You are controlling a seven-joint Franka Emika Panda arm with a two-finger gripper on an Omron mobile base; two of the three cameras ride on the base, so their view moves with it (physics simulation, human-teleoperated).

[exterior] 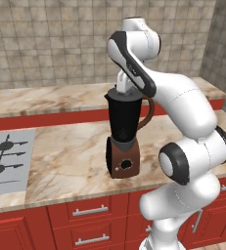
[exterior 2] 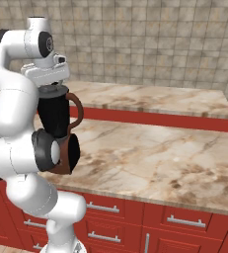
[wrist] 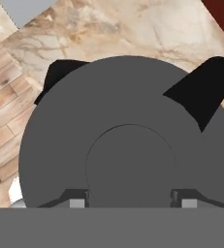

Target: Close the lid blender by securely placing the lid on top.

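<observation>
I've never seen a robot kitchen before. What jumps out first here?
A big white robot arm bends over a marble counter, its gripper right above a tall black blender with a brown handle and reddish-brown base. From the hand view, a round dark grey lid sits just beneath the fingertips, over the jar. A stovetop lies at the counter's left.

We see a kitchen walled in beige-grey stone tiles [exterior: 46, 44]. A marbled tan surface [exterior 2: 160, 158] runs across the room, with a raised back ledge [exterior 2: 150, 101] of the same stone faced in red. Below sit red cabinets [exterior: 85, 219] with silver bar handles [exterior: 90, 211]. A grey cooktop [exterior: 7, 161] with black burners lies at the left. Wood-plank floor [wrist: 2, 121] shows below.
</observation>
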